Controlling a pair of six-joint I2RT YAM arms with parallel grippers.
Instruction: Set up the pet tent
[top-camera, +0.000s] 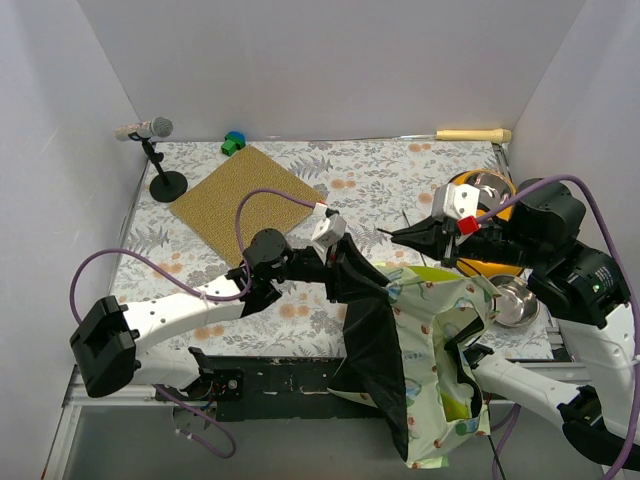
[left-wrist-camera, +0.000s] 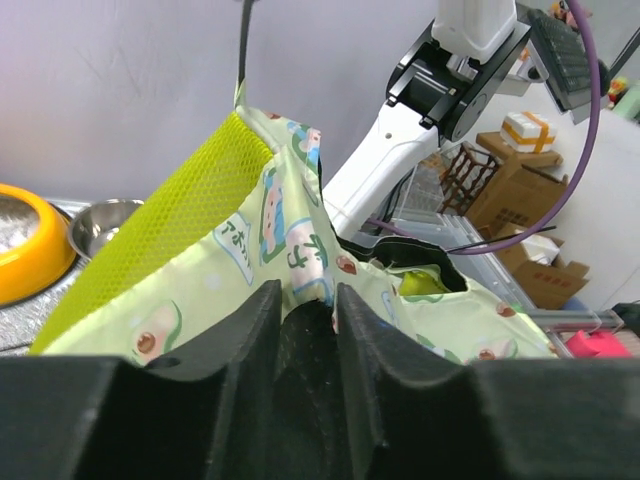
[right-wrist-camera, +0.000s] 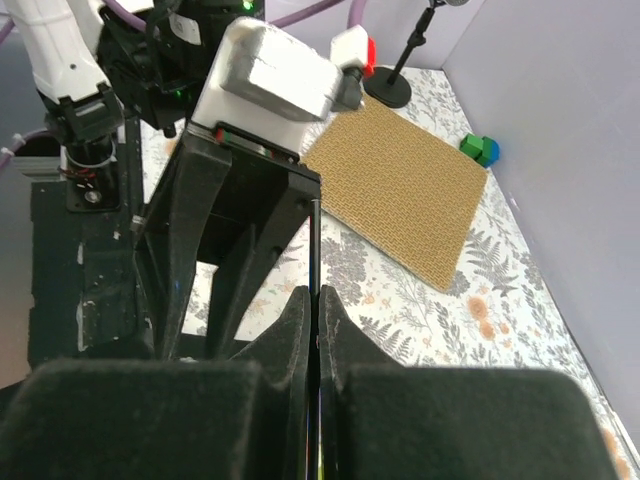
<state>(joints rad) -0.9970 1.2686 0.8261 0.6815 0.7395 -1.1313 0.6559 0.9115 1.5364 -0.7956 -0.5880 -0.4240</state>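
Barely begun: the tent (top-camera: 430, 370) sags collapsed beneath both, left pincer (left-wrist-camera: 305, 310) clamping its fabric, right pincer (right-wrist-camera: 314, 312) pinching a pole (right-wrist-camera: 314, 240)

Yellow bowl (top-camera: 490, 267) at 3 o'clock on bench (top-camera: 380, 180) largely covered by right arm. Steel bowl (top-camera: 512, 302) partly hidden likewise. Pet tent (left-wrist-camera: 300, 240) lower fabric in view below left gripper (left-wrist-camera: 305, 300). Pole (right-wrist-camera: 314, 240) lower end lost inside right gripper (right-wrist-camera: 313, 300).
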